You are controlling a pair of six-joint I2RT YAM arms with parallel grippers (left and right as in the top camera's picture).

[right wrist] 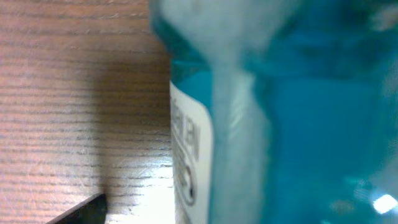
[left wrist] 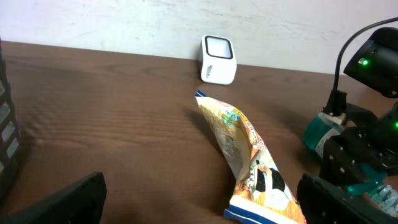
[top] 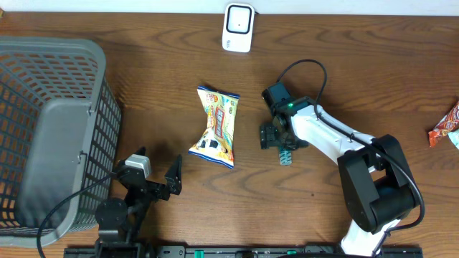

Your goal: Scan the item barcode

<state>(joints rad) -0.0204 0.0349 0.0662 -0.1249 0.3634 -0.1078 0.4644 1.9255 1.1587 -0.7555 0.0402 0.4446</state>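
1. The right fingers (right wrist: 79, 214) are close against a teal bottle (top: 286, 155) on the tabletop (top: 344, 64). They do not clamp it yet.
2. The left fingers (left wrist: 68, 200) are wide apart and empty, near the front edge beside a grey basket (top: 43, 122).
3. A snack bag (top: 215, 127) lies left of the bottle.
4. A white scanner (top: 238, 27) stands at the far edge, well apart from the bottle.
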